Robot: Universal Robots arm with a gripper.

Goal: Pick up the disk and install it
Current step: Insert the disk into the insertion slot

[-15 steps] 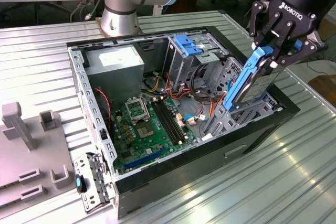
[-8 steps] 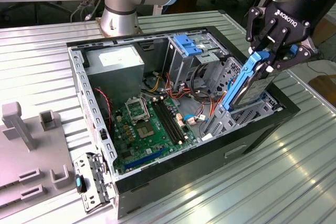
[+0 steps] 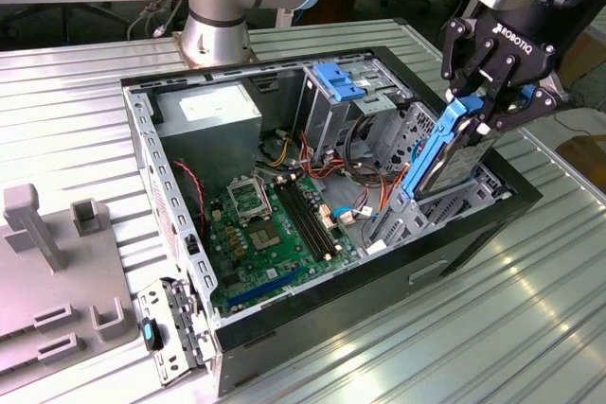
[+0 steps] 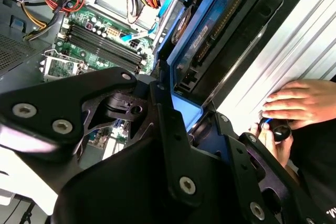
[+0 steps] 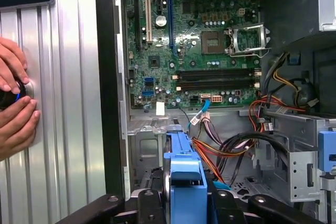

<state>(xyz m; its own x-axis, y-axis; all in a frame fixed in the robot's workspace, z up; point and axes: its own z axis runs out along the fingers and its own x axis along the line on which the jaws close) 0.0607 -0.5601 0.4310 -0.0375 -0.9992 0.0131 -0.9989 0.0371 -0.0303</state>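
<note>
Black linked-finger gripper (image 3: 478,113) pinches top edge of the disk (image 3: 443,156), dark grey metal slab in bright blue plastic frame. Ribbed metal table (image 3: 530,309) holds open black computer case (image 3: 379,276); disk tilted on edge at its drive bay (image 3: 488,186), exterior view's right. Person's hand (image 4: 296,100) rests on table beside case.

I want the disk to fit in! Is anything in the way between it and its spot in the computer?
Nothing visible blocks it. The gripper holds the disk tilted, with its lower end at the metal bay inside the case. The orange cables lie beside the disk, not across its path.
</note>
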